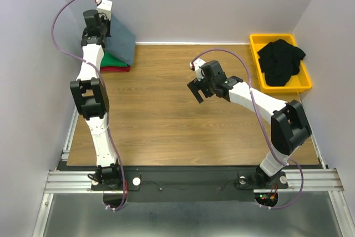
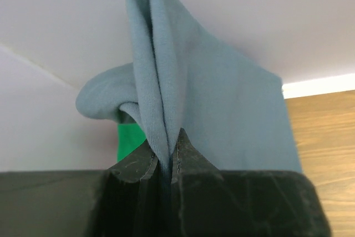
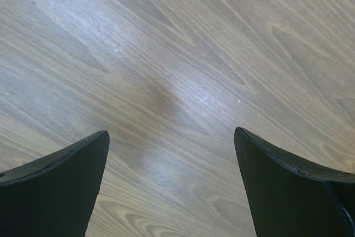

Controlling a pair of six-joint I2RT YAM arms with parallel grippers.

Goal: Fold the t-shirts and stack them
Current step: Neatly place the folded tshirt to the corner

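My left gripper (image 1: 105,29) is at the far left corner, shut on the slate blue-grey t-shirt (image 1: 122,40), which hangs from it over the stack. In the left wrist view the cloth (image 2: 222,98) is pinched between the closed jaws of the left gripper (image 2: 166,156). Below lie the green t-shirt (image 1: 113,61) and the red t-shirt (image 1: 113,69), folded and stacked; green also shows in the left wrist view (image 2: 130,140). My right gripper (image 1: 197,90) is open and empty above the table's middle; in the right wrist view it (image 3: 172,137) shows only bare wood between its fingers. Black t-shirts (image 1: 282,62) lie crumpled in the bin.
A yellow plastic bin (image 1: 258,54) stands at the far right corner. The wooden table (image 1: 166,131) is walled by white panels at the back and both sides. A metal rail runs along the near edge.
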